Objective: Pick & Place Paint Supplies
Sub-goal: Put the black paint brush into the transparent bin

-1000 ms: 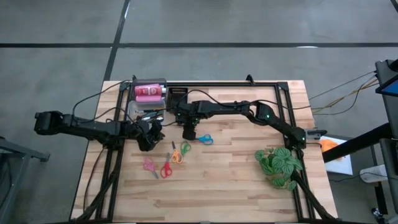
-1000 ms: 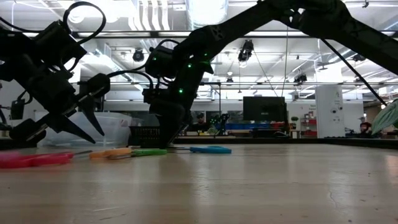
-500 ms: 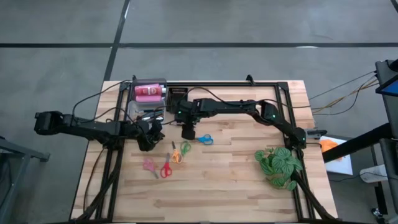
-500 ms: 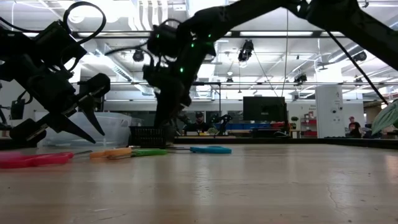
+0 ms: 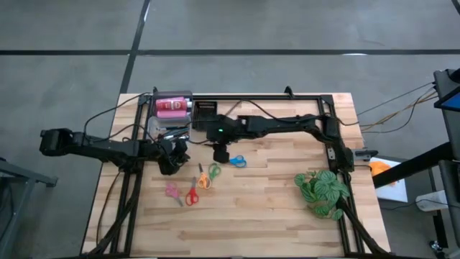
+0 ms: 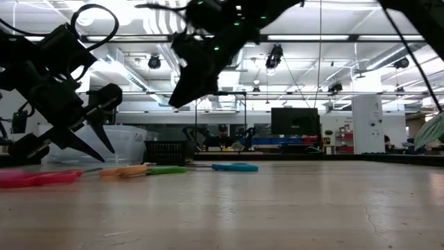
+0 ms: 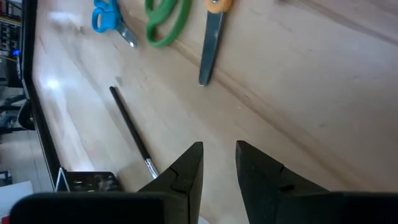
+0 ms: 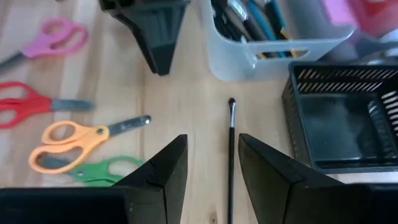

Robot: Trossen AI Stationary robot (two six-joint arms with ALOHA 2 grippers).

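Note:
A thin black brush (image 8: 231, 146) lies flat on the table in front of the black tray, seen between my right gripper's fingers. My right gripper (image 8: 212, 163) is open and hangs well above the wood (image 6: 182, 94), touching nothing. My left gripper (image 6: 90, 135) is open, just above the table beside the clear tub, and its wrist view shows the brush (image 7: 129, 127) ahead of it. Blue (image 5: 237, 160), green (image 5: 215, 171), orange (image 5: 205, 179), red (image 5: 192, 196) and pink scissors (image 5: 172, 191) lie flat. A pink bottle (image 5: 171, 106) sits at the far edge.
The clear tub (image 8: 273, 59) holds several brushes; the black tray (image 8: 348, 121) stands next to it. A green leafy plant (image 5: 322, 191) sits at the table's right near corner. Black frame rails (image 5: 251, 98) run along the far edge. Bare wood lies in the near middle.
My right gripper has risen from table height in front of the black tray to well above the table, and its arm has folded back. The black brush stays on the wood. My left gripper has kept still.

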